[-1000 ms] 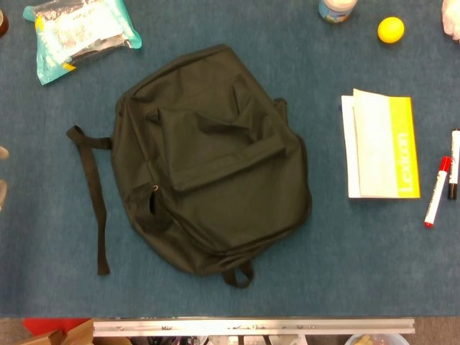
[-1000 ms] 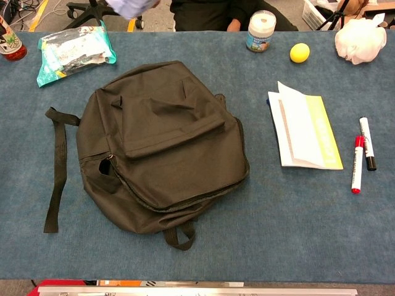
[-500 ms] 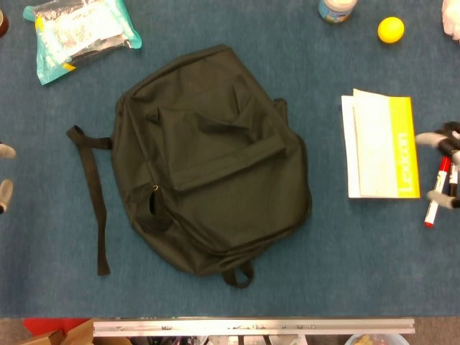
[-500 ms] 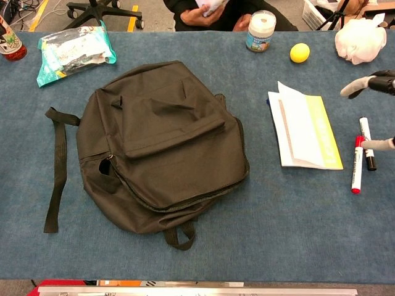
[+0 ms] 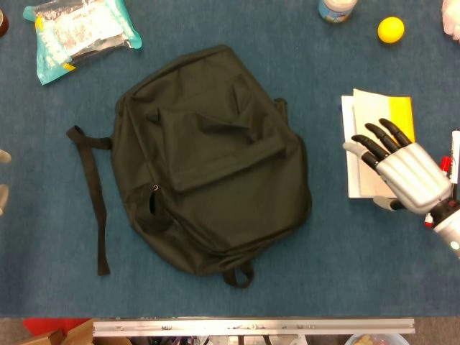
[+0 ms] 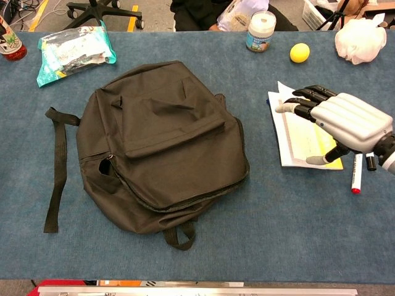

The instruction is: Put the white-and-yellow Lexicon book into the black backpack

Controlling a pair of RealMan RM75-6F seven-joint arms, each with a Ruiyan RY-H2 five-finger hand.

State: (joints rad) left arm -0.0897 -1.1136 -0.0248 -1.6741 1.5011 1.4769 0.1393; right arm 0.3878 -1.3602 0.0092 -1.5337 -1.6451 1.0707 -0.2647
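Your right hand (image 5: pixel 404 171) (image 6: pixel 347 122) hangs over the Lexicon book (image 5: pixel 368 129) (image 6: pixel 295 132), palm down, fingers spread and stretched toward the far left, holding nothing. Whether the fingertips touch the cover you cannot tell. The thumb sits at the book's near edge.

Your left hand (image 5: pixel 3 180) shows only as pale tips at the left edge of the head view; whether it is spread or closed cannot be told.

The book lies flat on the blue table (image 5: pixel 302 251) (image 6: pixel 284 234), right of the black backpack (image 5: pixel 212 162) (image 6: pixel 160 145) and apart from it. The backpack lies flat, one strap (image 5: pixel 92 194) (image 6: pixel 57 166) trailing off its left side.

Just right of the book, a red marker (image 5: pixel 443 167) (image 6: pixel 356 176) and a black marker (image 5: pixel 455 147) (image 6: pixel 370 162), partly under your wrist.

Far side: yellow ball (image 5: pixel 391 29) (image 6: pixel 299 52), white jar (image 5: pixel 338 9) (image 6: pixel 260 31), white puff (image 6: pixel 360 40). Far left: a teal wipes pack (image 5: pixel 80 32) (image 6: pixel 74 52).
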